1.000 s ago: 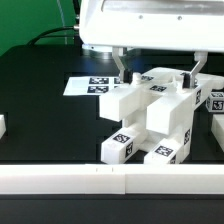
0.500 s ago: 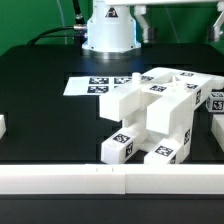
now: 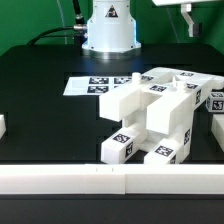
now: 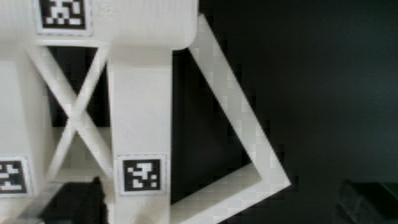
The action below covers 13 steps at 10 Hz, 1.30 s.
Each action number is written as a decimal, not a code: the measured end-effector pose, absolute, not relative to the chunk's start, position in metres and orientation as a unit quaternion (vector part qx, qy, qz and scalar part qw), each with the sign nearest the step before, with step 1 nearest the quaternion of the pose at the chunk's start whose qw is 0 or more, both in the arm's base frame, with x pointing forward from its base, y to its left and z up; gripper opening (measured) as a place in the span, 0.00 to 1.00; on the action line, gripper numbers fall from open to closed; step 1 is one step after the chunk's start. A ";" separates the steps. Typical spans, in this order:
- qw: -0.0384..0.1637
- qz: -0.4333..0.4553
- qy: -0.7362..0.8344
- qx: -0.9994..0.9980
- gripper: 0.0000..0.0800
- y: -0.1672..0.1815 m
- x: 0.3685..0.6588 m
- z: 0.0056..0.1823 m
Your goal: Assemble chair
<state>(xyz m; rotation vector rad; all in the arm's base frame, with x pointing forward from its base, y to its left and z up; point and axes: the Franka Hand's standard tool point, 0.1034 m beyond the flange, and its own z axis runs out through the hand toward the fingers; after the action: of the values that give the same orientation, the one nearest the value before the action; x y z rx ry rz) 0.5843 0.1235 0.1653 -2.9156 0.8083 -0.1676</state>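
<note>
The partly built chair [image 3: 150,115], chunky white blocks with black-and-white tags, lies on the black table in the middle of the exterior view. My gripper is high above it at the top right of that view. Only one dark finger [image 3: 192,22] shows there, clear of the chair. In the wrist view I look down on the chair's white bars and crossed braces [image 4: 107,100] with tags. The gripper [image 4: 222,205] is open and holds nothing, with its dark blurred fingertips far apart at the picture's edge.
The marker board [image 3: 95,86] lies behind the chair. Loose white parts sit at the exterior view's right edge [image 3: 215,100] and left edge [image 3: 2,126]. A white rail [image 3: 100,180] runs along the front. The robot base [image 3: 108,30] stands at the back.
The gripper stood open around the chair's top one second ago. It has moved up and sideways away, nearly out of the exterior view. The chair has not moved.
</note>
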 end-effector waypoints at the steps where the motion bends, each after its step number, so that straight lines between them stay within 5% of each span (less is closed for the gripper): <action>1: 0.054 -0.051 0.285 -0.956 0.81 0.128 0.582 0.165; 6: 0.049 -0.056 0.265 -0.961 0.81 0.204 0.530 0.139; 11: 0.049 -0.061 0.260 -0.962 0.81 0.206 0.525 0.132; 13: 0.045 -0.071 0.245 -0.966 0.81 0.200 0.510 0.112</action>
<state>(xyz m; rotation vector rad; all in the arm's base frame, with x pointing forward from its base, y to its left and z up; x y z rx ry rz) 0.5100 0.2004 0.1123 -2.9513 0.7479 -0.2173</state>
